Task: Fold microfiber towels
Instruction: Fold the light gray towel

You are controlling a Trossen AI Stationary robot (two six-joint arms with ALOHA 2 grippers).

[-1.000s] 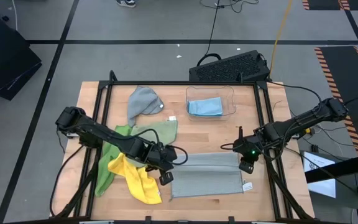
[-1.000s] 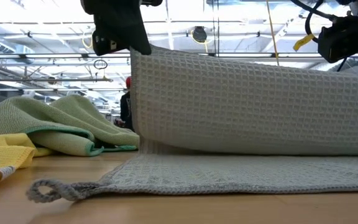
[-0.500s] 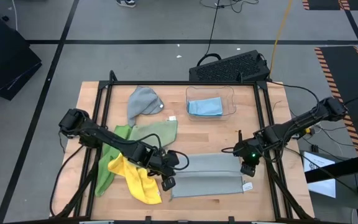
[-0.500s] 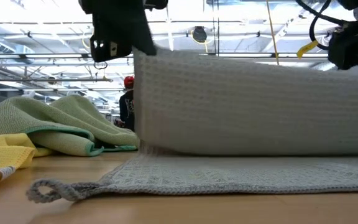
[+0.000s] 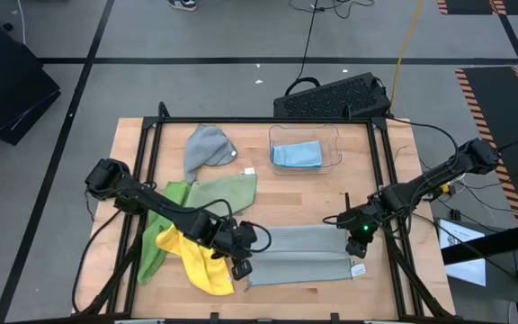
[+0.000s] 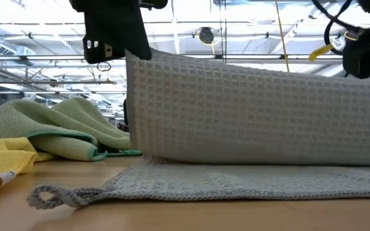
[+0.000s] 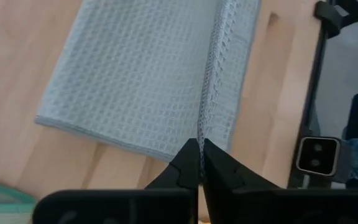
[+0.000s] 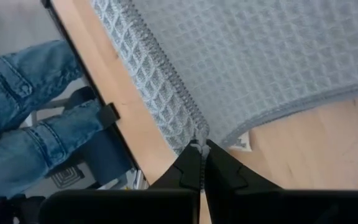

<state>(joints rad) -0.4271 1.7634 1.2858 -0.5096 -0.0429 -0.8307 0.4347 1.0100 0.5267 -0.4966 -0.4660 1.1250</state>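
A: Where are you in the fold?

B: Midway. Your left gripper [image 5: 239,267] and right gripper [image 5: 359,241] each pinch a corner of the grey towel [image 5: 299,254], which lies at the near middle of the tabletop [image 5: 268,202]. The held edge is lifted and carried over the flat half, so the cloth arches between your two grippers.

A: What does the next move call for?

B: Judging from this, bring both corners down to meet the near edge, level with each other, then let go. The left corner sits higher than the right, so even them out first.

A: Anything in the way?

B: The yellow towel [image 5: 198,256] lies just beside your left gripper, heaped with the green towels [image 5: 218,193]; mind you don't drag it. The bin [image 5: 305,149] with the blue towel [image 5: 296,155] and the other grey towel [image 5: 206,148] sit well apart.
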